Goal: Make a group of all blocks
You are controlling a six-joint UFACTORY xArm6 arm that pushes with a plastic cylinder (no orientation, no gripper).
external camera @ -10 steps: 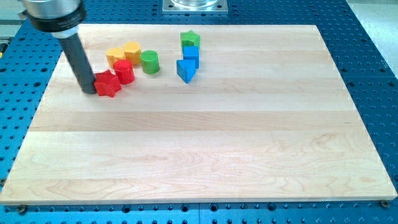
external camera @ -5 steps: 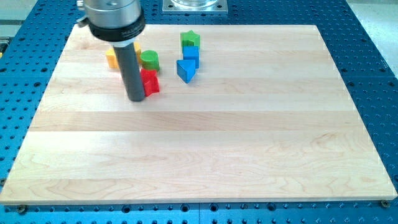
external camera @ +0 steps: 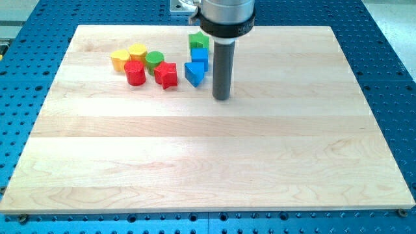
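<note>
My tip (external camera: 221,97) rests on the board just right of and below the blue triangle block (external camera: 194,73). Above that triangle sit a blue cube (external camera: 200,56) and a green star block (external camera: 199,41), stacked in a short column. To the left lies a cluster: a red star block (external camera: 166,75), a green cylinder (external camera: 154,62), a red cylinder (external camera: 135,73) and two yellow blocks (external camera: 137,52) (external camera: 119,60). The red star is a small gap left of the blue triangle. My tip touches no block.
The wooden board (external camera: 208,162) lies on a blue perforated table (external camera: 390,78). A metal mount (external camera: 185,5) shows at the view's top edge.
My tip pushed the red star to the right, toward the blue blocks, then moved on past to the right of the blue triangle. The red cylinder shows again at the left.
</note>
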